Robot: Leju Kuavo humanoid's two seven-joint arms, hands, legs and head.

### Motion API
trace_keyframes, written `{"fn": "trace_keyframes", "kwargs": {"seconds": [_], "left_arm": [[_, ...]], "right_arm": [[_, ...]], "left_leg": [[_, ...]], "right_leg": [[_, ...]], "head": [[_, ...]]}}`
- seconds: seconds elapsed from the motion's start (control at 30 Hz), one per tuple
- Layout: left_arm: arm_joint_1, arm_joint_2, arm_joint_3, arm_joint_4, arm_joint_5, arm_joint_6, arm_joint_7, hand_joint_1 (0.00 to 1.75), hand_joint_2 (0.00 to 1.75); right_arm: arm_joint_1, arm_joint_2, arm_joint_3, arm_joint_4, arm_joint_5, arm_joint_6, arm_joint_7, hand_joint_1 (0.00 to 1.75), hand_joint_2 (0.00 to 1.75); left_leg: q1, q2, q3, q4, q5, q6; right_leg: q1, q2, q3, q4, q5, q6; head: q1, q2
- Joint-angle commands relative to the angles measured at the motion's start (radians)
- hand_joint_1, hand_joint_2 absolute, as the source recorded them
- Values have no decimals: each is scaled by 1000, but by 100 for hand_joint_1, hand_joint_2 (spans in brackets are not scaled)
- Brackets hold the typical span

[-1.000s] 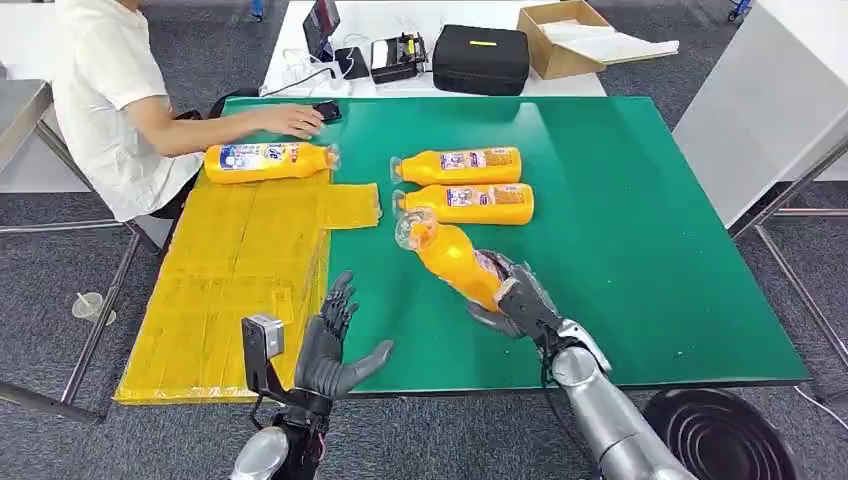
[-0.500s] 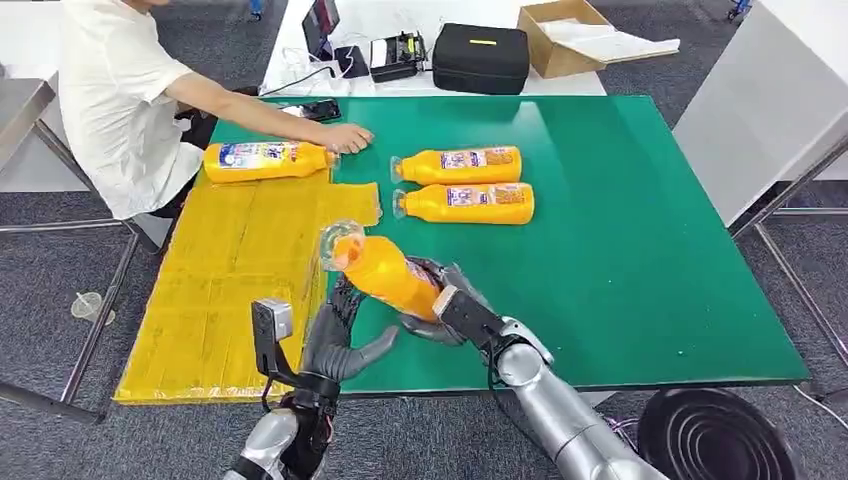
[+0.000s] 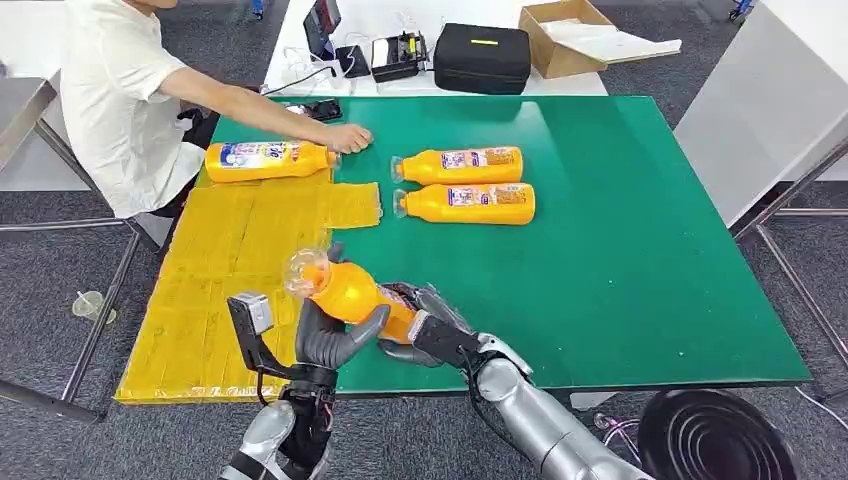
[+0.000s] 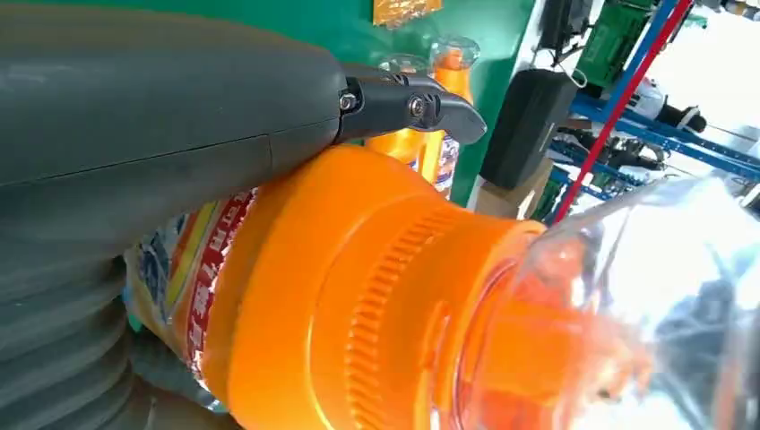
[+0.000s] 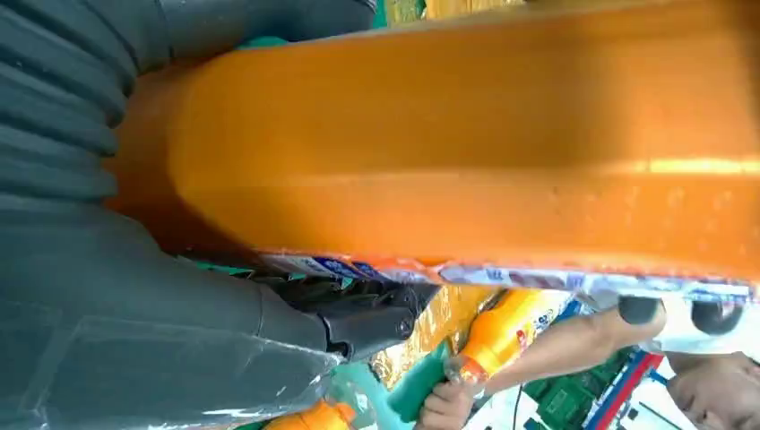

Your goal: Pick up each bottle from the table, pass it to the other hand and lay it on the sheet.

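1. The right robot hand (image 3: 425,325) grips the base of an orange bottle (image 3: 350,290), carried within the last second from mid-worktop to the near edge of the green worktop (image 3: 640,250).
2. The left robot hand (image 3: 335,335), previously spread empty, now cups the bottle's neck end; the handover is beginning.
3. The yellow sheet (image 3: 230,270), at the worktop's left edge, holds one laid bottle (image 3: 265,158) at its far end; two bottles (image 3: 465,185) await.

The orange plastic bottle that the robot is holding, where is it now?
In the head view, the orange plastic bottle is held over the table's near edge, between the right hand and the left hand, beside the yellow sheet.
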Motion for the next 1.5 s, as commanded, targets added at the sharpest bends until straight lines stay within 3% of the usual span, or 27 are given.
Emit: {"fn": "trace_keyframes", "kwargs": {"seconds": [0.03, 0.23, 0.27, 0.3, 0.37, 0.5, 0.53, 0.57, 0.6, 0.63, 0.77, 0.8, 0.83, 0.87, 1.03, 1.1, 1.17, 1.2, 1.23, 1.27, 1.3, 1.33, 1.4, 1.47, 1.5], "left_arm": [[-41, 16, 1, 7, 12, 6, 3, 0, 175], [-92, 5, -10, 110, 17, 103, 49, 0, 175], [-100, 6, -12, 124, 27, 96, 44, 12, 175], [-106, 7, -13, 133, 28, 101, 37, 175, 175], [-116, 14, -19, 146, 28, 99, 34, 175, 175], [-111, 17, -20, 133, 31, 93, 20, 175, 175], [-108, 16, -21, 126, 28, 95, 11, 175, 175], [-107, 18, -24, 121, 26, 104, 8, 175, 175], [-107, 17, -24, 122, 19, 120, 4, 175, 175], [-108, 17, -31, 124, 2, 146, -2, 175, 175], [-109, 17, -33, 127, 3, 145, -2, 175, 175], [-108, 17, -32, 127, 10, 141, 2, 175, 175], [-106, 20, -34, 126, 11, 138, 3, 175, 175], [-103, 21, -34, 123, 13, 136, 3, 175, 175], [-80, 33, -22, 70, 23, 130, -4, 175, 175], [-65, 44, -16, 25, -14, 163, -30, 175, 175], [-36, 67, -12, -53, -114, 223, -62, 175, 175], [-24, 76, -10, -79, -193, 270, -79, 175, 175], [-14, 92, -9, -106, -274, 313, -98, 175, 175], [-5, 93, 6, -119, -285, 305, -88, 175, 175], [-2, 103, 11, -124, -387, 347, -106, 175, 175], [-1, 109, 15, -125, -434, 368, -110, 175, 175], [11, 125, 48, -135, -569, 427, -112, 175, 175], [17, 141, 78, -129, -672, 481, -109, 175, 175], [26, 135, 103, -135, -717, 480, -110, 175, 175]], "right_arm": [[-59, -3, 54, 99, 6, -24, 12, 173, 175], [-55, -4, 52, 109, 6, -50, 14, 164, 175], [-53, -3, 47, 108, 1, -54, 13, 162, 175], [-53, -3, 43, 109, -1, -57, 12, 164, 175], [-53, -8, 28, 107, -8, -67, 13, 159, 175], [-39, -3, -25, 82, -54, -74, 0, 120, 175], [-30, 5, -46, 65, -71, -79, -4, 54, 175], [-17, 17, -74, 44, -92, -86, -6, 16, 175], [-12, 23, -83, 38, -103, -88, -2, 19, 175], [-7, 29, -96, 29, -111, -96, 11, 131, 175], [-8, 30, -99, 31, -112, -99, 13, 138, 175], [-10, 32, -102, 34, -114, -103, 16, 119, 175], [-10, 35, -105, 36, -116, -105, 17, 12, 175], [-9, 39, -110, 36, -119, -107, 18, 0, 175], [8, 48, -133, 38, -107, -179, 36, 0, 175], [17, 52, -146, 42, -55, -295, 45, 0, 175], [33, 52, -164, 50, 82, -552, 55, 0, 175], [40, 49, -174, 62, 164, -684, 63, 0, 0], [50, 38, -191, 69, 219, -783, 70, 0, 0], [55, 31, -201, 67, 218, -778, 61, 0, 0], [74, 37, -265, 49, 281, -861, 62, 0, 0], [96, 46, -338, 13, 343, -861, 64, 0, 0], [122, 39, -398, -1, 225, -811, 35, 0, 0], [132, 15, -432, -12, 248, -857, 34, 0, 0], [143, 18, -462, -28, 241, -858, 31, 0, 175]], "left_leg": [[0, 1, 2, 0, -1, 0], [1, 1, 5, 0, -2, 0], [1, 1, 4, 0, -1, 0], [0, 0, 4, 0, -1, 0], [1, 1, 5, 0, -2, 0], [1, 1, 5, 0, -2, 0], [0, 1, 4, 0, -1, 0], [1, 1, 5, 1, -2, 0], [0, 1, 4, 0, -1, 0], [1, 1, 5, 1, -2, 0], [0, 1, 3, 0, -1, 0], [0, 1, 4, 0, -2, 0], [0, 2, 3, 0, -1, 0], [0, 2, 5, 0, -2, 0], [0, 2, 4, 0, -2, 0], [1, 2, 5, 0, -3, 0], [1, 3, 5, 0, -3, 0], [1, 3, 4, 0, -2, 0], [0, 2, 2, -1, -1, 0], [0, 3, 5, -1, -3, 0], [0, 1, 3, -1, -1, 0], [0, 0, 5, -1, -2, 0], [0, 0, 5, -1, -2, 0], [0, -1, 4, -1, -1, 0], [1, 1, 6, -1, -2, 0]], "right_leg": [[1, 0, 2, 0, -1, -3], [2, -1, 5, 0, -2, -4], [1, -1, 4, -1, -1, -3], [1, -1, 4, -1, -1, -3], [2, -1, 5, 0, -2, -4], [1, -1, 5, 0, -2, -4], [1, -1, 4, 0, -1, -3], [2, -1, 5, 0, -2, -5], [1, -1, 4, 0, -1, -3], [2, -1, 5, 0, -2, -4], [0, -1, 2, 0, -1, -3], [1, 0, 4, 0, -2, -4], [1, 0, 2, 0, -1, -3], [1, 0, 5, 0, -2, -4], [1, 0, 4, 0, -2, -4], [2, 0, 5, -1, -2, -4], [1, 1, 5, 0, -2, -4], [1, 1, 4, 0, -2, -4], [1, 1, 2, -1, -1, -3], [1, 1, 5, -1, -2, -4], [1, -1, 3, -1, -1, -3], [1, -1, 5, -2, -2, -4], [1, -2, 5, -2, -2, -4], [0, -2, 3, -1, -2, -3], [2, -2, 6, -2, -2, -5]], "head": [[0, 0], [0, 0], [0, 0], [0, 0], [0, 0], [0, 0], [0, 0], [0, 0], [0, 0], [0, 0], [0, 0], [0, 0], [0, 0], [0, 0], [0, 0], [0, 0], [0, 0], [0, 0], [0, 0], [0, 0], [0, 0], [0, 0], [0, 0], [0, 0], [0, 0]]}}
